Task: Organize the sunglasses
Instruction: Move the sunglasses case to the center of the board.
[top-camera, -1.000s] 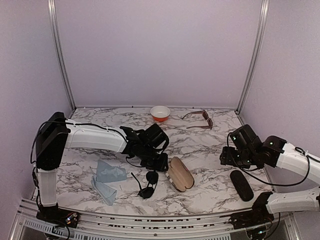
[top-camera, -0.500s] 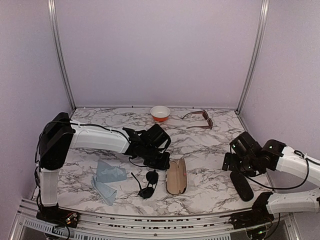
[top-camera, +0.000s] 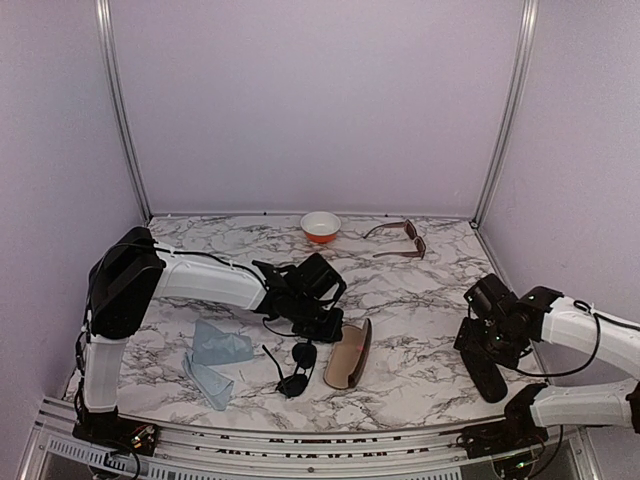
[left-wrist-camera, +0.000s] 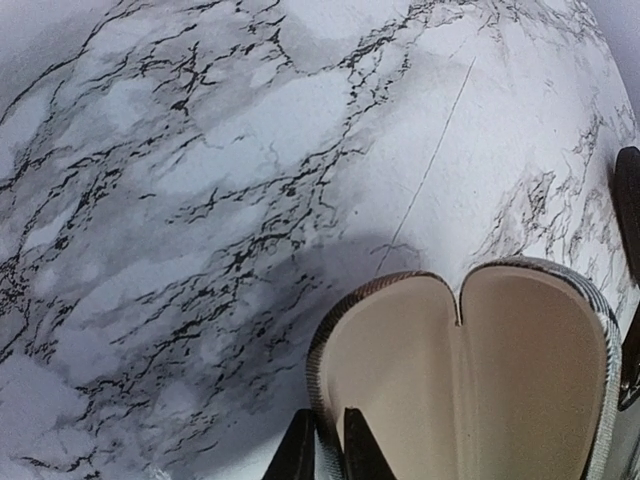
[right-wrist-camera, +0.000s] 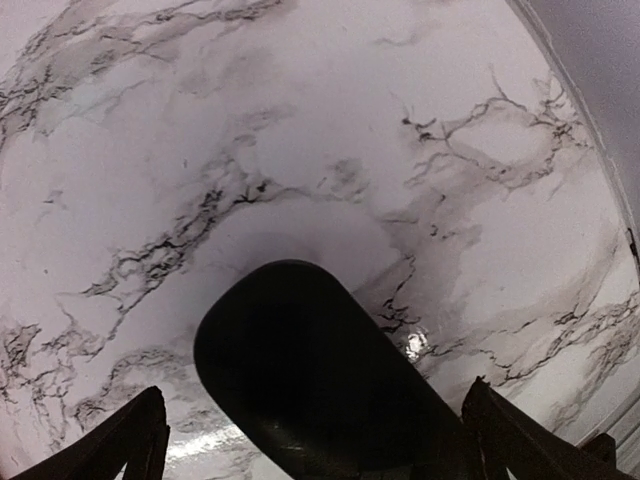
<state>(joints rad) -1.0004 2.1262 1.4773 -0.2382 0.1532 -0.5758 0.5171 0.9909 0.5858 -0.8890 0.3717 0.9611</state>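
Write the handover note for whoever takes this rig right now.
The left gripper is shut on the rim of the open brown case. The right gripper is open, astride one end of the closed black case.
The black sunglasses lie beside the brown case; the brown sunglasses lie at the back, near the bowl.
Done: brown case open. Left: probably open the black case and put each pair away.
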